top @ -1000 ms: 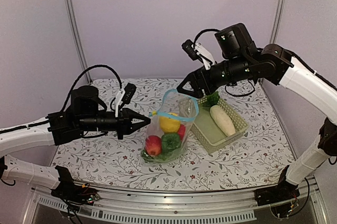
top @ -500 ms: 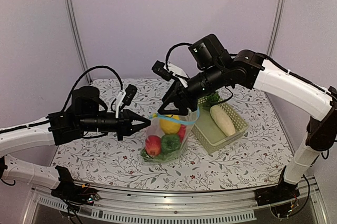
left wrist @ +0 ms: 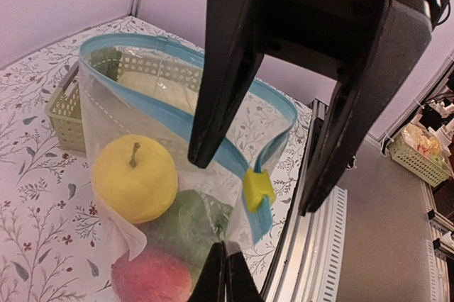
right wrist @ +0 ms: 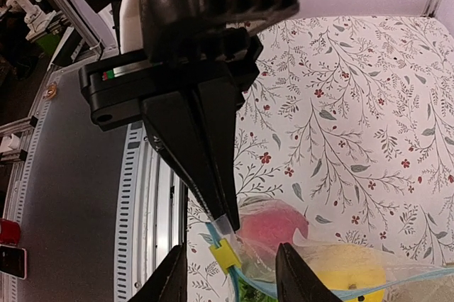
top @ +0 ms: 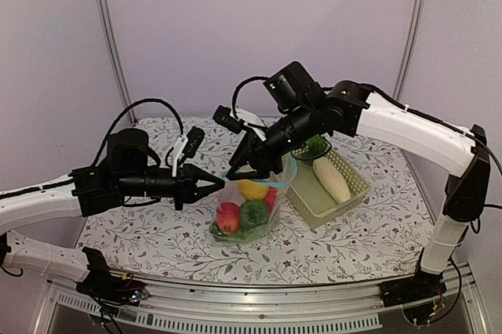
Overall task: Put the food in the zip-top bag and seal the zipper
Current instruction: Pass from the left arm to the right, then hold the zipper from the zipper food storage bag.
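The floppy see-through zip-top bag point(top: 276, 193) stands in the middle of the top view on the flower-patterned table point(top: 157, 232), with its mouth upward. My left gripper point(top: 222, 186) comes in from the left of the frame, its arm stretched nearly level over the table. Its jaws are pressed together on a clear corner of the bag, just under the light-blue zipper point(left wrist: 230, 159).

The right gripper point(right wrist: 230, 249) reaches down from the upper right, its arm bent at the elbow. Its jaws stand apart, one on each side of the strip, and the small yellow slider point(right wrist: 225, 254) sits in the gap between them. I cannot see that either finger touches it.

Inside the bag lie a yellow apple point(left wrist: 135, 178), a red round piece point(right wrist: 273, 224) and a green leafy piece point(top: 253, 212). Just right of the bag is the pale green lattice plastic basket point(top: 349, 193), holding the long white radish point(top: 331, 179) and another leafy green point(top: 315, 146).

Both claws crowd the bag's upper left corner, so there is little room there. Bare patterned tabletop shows in front of the bag, toward the near metal rail point(top: 259, 303).
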Action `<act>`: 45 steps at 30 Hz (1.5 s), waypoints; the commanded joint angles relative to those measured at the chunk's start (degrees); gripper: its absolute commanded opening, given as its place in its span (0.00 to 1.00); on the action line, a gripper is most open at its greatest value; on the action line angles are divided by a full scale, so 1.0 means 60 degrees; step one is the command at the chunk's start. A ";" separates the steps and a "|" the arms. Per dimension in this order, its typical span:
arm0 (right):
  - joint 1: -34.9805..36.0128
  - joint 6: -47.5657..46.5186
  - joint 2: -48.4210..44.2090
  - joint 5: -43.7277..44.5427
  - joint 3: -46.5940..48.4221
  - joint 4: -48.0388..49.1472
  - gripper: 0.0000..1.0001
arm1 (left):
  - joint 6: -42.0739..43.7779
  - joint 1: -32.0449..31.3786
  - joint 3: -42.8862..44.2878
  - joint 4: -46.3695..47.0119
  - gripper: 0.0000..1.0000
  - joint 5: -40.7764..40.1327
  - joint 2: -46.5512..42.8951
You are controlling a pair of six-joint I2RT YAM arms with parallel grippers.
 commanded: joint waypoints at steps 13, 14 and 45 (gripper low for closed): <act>0.0054 0.0164 0.0383 -0.0536 0.0263 -0.0131 0.08 | 0.0014 -0.0076 0.0305 0.0089 0.00 0.0002 0.0018; 0.0056 0.0168 0.0396 -0.0574 0.0269 -0.0142 0.08 | 0.0013 -0.0080 0.0309 0.0089 0.00 0.0002 0.0017; 0.0053 0.0325 0.0255 0.0255 0.0105 -0.0098 0.00 | -0.0149 -0.0063 0.0287 0.0205 0.00 -0.0354 0.0032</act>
